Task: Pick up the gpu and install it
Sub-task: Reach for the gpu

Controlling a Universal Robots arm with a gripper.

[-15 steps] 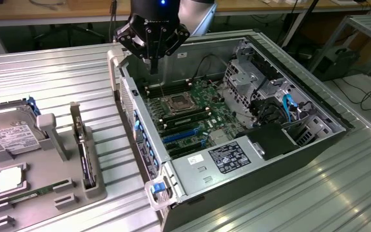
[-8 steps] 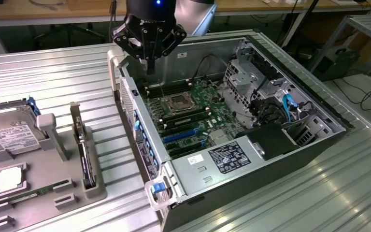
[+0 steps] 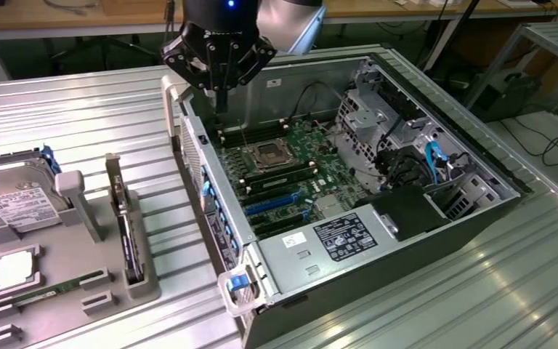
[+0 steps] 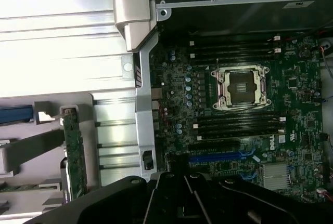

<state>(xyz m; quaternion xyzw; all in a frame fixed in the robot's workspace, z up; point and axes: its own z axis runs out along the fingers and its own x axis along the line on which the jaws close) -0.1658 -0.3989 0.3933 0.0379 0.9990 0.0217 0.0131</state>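
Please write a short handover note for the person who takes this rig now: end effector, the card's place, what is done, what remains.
End effector: shut, empty, hanging above the open black computer case.
GPU, a thin flat card with a green circuit-board face: standing on edge in the grey plastic holder, at the exterior view's left of the case, untouched.
Done: nothing yet.
Left: picking up and installing; the blue motherboard slot looks empty.

The gpu (image 3: 127,225) (image 4: 74,154) is a thin, flat card standing upright on its long edge in a slot of the grey holder (image 3: 146,289). It sits apart from the open computer case (image 3: 376,291), on the exterior view's left. One face is green circuit board, and nothing grips the card.
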